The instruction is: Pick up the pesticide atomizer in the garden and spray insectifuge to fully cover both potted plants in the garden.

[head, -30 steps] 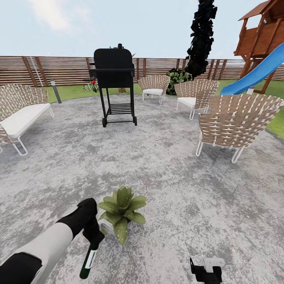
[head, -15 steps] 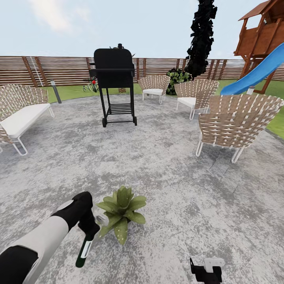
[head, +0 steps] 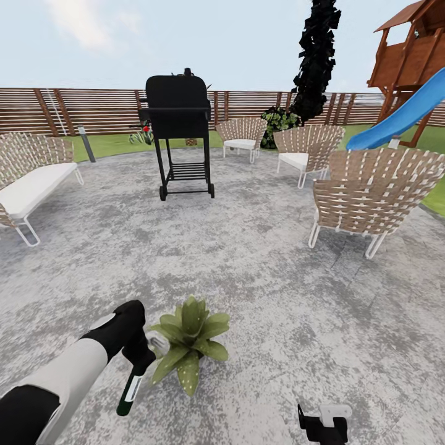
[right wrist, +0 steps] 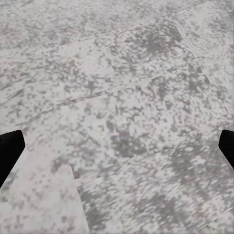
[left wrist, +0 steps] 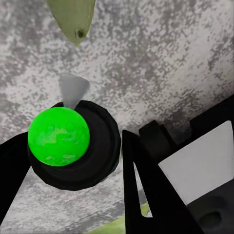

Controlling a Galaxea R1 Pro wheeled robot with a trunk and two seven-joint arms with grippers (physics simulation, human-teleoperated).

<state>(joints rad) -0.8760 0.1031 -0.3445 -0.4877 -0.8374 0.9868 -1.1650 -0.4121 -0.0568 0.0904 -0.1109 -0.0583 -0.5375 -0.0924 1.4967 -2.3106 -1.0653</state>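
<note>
One potted plant (head: 188,337), a low rosette of pointed speckled green leaves, stands on the grey patio in the near middle of the head view. My left gripper (head: 139,360) hangs just to its left, shut on the pesticide atomizer (head: 130,392), a slim dark green bottle with a white label that points down and toward me. In the left wrist view the atomizer's bright green top (left wrist: 58,136) sits between the black fingers (left wrist: 146,185), with a leaf tip (left wrist: 73,17) beyond it. My right gripper (head: 322,424) is low at the near right, open over bare paving.
A black grill (head: 179,133) stands at the middle back of the patio. Woven chairs (head: 364,198) ring the right side and a white-cushioned sofa (head: 28,185) the left. Behind them are a slat fence (head: 93,108), a bollard lamp (head: 86,143) and a blue slide (head: 402,114).
My left arm has drawn back to the left with the atomizer, which now hangs a little higher. The whole view has shifted slightly. The right gripper has not moved.
</note>
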